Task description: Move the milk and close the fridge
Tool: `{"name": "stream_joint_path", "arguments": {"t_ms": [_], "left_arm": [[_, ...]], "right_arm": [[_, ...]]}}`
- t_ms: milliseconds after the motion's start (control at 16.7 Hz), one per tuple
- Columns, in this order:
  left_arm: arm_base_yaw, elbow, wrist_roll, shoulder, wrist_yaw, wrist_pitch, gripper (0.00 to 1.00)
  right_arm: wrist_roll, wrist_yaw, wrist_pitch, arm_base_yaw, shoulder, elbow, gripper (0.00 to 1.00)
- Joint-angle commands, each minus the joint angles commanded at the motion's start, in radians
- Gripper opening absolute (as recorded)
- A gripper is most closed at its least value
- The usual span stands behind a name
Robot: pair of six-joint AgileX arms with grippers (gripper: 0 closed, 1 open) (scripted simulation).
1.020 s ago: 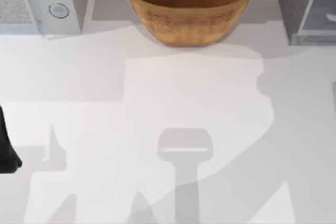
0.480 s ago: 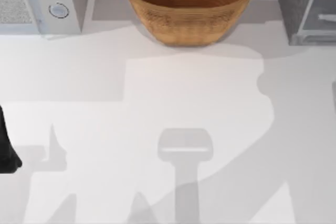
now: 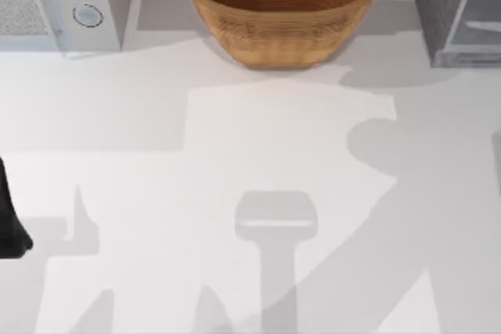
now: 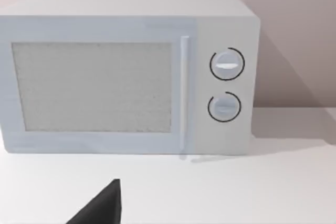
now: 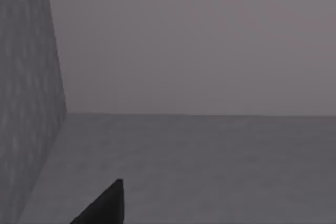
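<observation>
White table, seen from above: basket at the back, fridge at the right corner, my left arm parked at the left edge. The right-side shadow has spread leftward since a moment ago, so I judge my right arm is moving. Left wrist: microwave ahead. Right wrist: grey fridge interior, no milk visible. I cannot tell either gripper's state.

— How much of the fridge can you make out from above?

— One corner; the top and right edges cut the rest off.

— The basket?

— Its far rim runs off the top edge. The white box with two knobs is clipped at the left.

— And the left arm?

— A dark sliver at the left edge; only part of its hand is in frame.
</observation>
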Motion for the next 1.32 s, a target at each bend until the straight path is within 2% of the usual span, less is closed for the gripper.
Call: {"name": "stream_joint_path", "arguments": {"t_ms": [300,900,1140,1320], "left_arm": [[0.0,0.0,0.0,0.0,0.0,0.0,1.0],[0.0,0.0,0.0,0.0,0.0,0.0,1.0],[0.0,0.0,0.0,0.0,0.0,0.0,1.0],[0.0,0.0,0.0,0.0,0.0,0.0,1.0]], "right_arm": [[-0.006,0.04,-0.125,0.03,-0.417,-0.213,1.0],[0.001,0.129,-0.517,0.132,-1.64,-0.856,1.0],[0.011,0.156,-0.657,0.168,-1.938,-1.078,1.0],[0.017,0.17,-0.721,0.183,-2.053,-1.179,1.0]]}}
